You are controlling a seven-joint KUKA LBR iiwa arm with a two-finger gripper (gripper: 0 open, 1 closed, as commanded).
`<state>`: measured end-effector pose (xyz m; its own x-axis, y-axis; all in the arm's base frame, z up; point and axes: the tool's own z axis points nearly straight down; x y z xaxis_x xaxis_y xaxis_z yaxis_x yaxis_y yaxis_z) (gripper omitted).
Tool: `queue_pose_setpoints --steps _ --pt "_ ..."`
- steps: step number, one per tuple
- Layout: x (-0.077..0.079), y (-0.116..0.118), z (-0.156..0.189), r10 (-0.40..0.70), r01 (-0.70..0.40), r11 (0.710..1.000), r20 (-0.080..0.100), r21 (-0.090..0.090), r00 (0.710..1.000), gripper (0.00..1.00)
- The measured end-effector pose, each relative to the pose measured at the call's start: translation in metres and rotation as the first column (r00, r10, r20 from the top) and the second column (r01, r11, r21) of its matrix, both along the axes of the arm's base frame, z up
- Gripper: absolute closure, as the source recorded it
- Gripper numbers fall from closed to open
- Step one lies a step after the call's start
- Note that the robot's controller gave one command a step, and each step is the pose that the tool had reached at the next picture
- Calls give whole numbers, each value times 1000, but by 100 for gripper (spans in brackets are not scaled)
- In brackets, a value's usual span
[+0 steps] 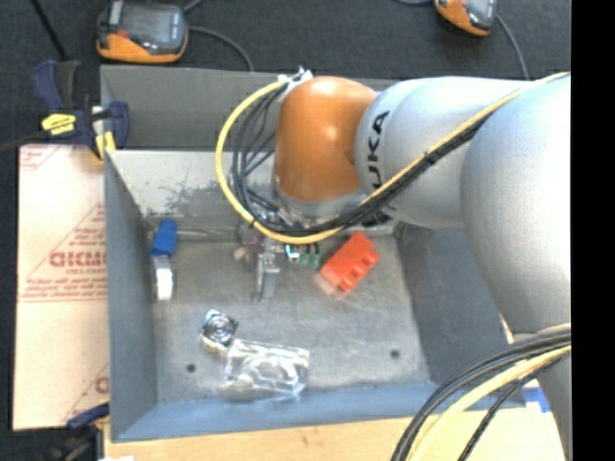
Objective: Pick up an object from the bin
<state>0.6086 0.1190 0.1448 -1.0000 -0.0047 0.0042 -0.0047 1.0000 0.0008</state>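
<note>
Fingers [264,277], pinched narrow and empty, hang over bare bin [127,334] floor; dropping here risks missing the orange brick [348,262] alongside.

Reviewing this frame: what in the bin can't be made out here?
Green thing, camera view: mostly hidden under the arm's wrist; kind unclear.
Bin: right side covered by the arm.
Clear crumpled packet: contents too small to tell.
</note>
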Motion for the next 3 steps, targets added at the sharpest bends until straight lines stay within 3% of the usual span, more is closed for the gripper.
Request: queue_pose_setpoints --steps 1,2,3 --pt "11 -50 -76 -18 18 1000 6 -2 1000 0" --pt "14 -47 -69 -17 17 1000 15 2 1000 100" --pt "39 -39 59 -5 5 1000 18 1 1000 100"
